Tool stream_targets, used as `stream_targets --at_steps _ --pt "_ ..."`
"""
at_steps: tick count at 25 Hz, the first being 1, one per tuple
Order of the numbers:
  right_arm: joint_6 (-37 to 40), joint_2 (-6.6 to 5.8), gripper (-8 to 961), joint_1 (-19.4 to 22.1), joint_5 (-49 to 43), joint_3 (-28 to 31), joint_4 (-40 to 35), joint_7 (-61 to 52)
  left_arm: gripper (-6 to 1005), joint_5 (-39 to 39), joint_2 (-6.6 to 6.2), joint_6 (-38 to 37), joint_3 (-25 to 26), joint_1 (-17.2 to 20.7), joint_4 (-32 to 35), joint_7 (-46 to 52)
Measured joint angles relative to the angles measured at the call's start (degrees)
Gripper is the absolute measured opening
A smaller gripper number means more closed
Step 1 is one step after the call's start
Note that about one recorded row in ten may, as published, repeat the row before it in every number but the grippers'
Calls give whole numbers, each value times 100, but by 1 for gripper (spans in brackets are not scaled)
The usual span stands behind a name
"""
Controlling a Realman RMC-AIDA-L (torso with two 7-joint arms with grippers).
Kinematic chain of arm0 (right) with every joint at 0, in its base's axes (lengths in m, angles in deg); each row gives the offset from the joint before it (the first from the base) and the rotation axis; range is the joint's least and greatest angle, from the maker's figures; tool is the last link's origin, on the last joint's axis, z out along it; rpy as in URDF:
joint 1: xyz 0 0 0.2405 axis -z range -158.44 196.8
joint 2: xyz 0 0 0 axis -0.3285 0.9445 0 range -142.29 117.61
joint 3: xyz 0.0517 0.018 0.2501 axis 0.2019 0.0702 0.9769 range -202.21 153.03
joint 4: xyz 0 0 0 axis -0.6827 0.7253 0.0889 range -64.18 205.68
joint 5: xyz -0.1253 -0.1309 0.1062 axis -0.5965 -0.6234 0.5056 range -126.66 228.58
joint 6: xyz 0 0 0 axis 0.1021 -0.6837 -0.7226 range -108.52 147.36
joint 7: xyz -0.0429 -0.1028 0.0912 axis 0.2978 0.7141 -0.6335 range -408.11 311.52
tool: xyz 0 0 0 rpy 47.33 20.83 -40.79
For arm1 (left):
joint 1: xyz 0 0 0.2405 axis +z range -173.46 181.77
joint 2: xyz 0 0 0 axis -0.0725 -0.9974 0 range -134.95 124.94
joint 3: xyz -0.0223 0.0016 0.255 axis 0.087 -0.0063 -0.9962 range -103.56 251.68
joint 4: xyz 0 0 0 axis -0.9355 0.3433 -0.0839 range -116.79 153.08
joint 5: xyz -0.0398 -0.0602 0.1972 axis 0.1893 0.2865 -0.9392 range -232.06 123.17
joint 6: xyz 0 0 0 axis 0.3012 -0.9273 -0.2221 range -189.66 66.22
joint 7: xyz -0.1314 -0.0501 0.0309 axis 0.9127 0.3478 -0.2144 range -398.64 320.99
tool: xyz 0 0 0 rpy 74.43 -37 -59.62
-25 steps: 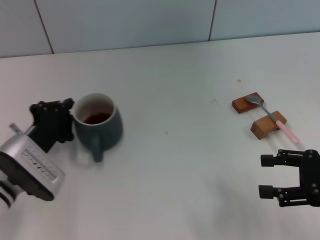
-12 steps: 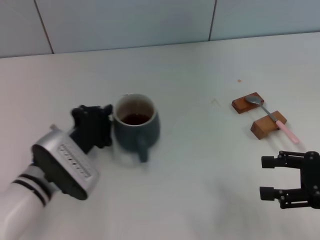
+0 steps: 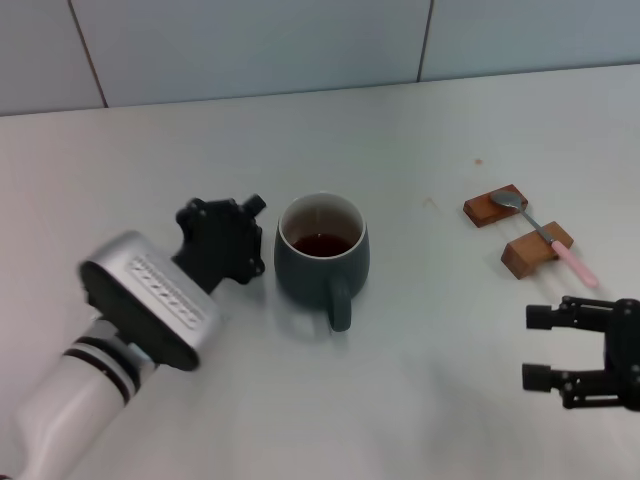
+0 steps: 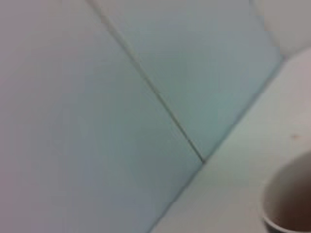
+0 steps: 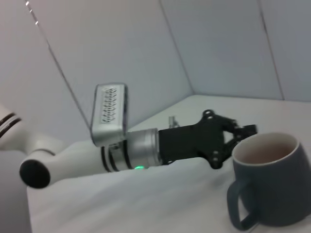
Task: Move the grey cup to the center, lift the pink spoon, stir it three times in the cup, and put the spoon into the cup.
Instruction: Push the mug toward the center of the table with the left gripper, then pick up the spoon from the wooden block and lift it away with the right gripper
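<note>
The grey cup stands near the middle of the table with dark liquid inside and its handle toward me. It also shows in the right wrist view, and its rim shows in the left wrist view. My left gripper is open, and its fingertips rest against the cup's left side; it also shows in the right wrist view. The pink spoon lies across two wooden blocks at the right. My right gripper is open and empty, low at the right, in front of the spoon.
Two brown wooden blocks carry the spoon. A tiled wall runs along the table's far edge. The left arm's silver forearm lies over the front left of the table.
My left gripper has slid right, and the cup has slid with it from the left side to near the middle. The right gripper and the spoon have stayed put.
</note>
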Motion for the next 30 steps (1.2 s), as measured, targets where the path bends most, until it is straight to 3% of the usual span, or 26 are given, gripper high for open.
stream_targets --at_steps 4,5,9,10,13,16,18,19,20,23,30 --pt "-24 0 828 20 76 358 96 27 23 -1008 -75 -466 388 235 240 1457" --pt "-29 -2 828 20 83 443 139 29 23 -1466 -76 -836 442 312 555 2238" --pt "-43 -22 828 33 125 628 262 37 26 -1967 -72 -1409 450 386 1106 3353" --pt "-45 -22 828 44 131 644 269 45 26 -2113 -76 -1782 426 407 1560 4138" --pt "-51 -19 828 65 141 658 273 78 28 -2197 -79 -2020 366 405 1899 4701" --pt "-57 -15 828 69 143 670 288 89 30 -2762 -77 -2900 -346 287 3323 6695" --pt "-65 -17 828 74 152 731 318 102 31 -2762 -77 -2900 -346 287 3323 6695" --pt "-72 -24 828 74 166 788 334 106 32 -2897 -46 -3253 -1219 230 4407 8237" --pt "-78 -28 828 75 177 858 347 111 32 -2883 -21 -3282 -1530 255 4750 8712" --pt "-131 -32 828 85 203 1322 415 114 34 -2859 -8 -3360 -1993 327 5216 9262" --pt "-515 -63 828 250 205 3183 1502 -927 301 -2850 -6 -3492 -2510 372 5644 9749"
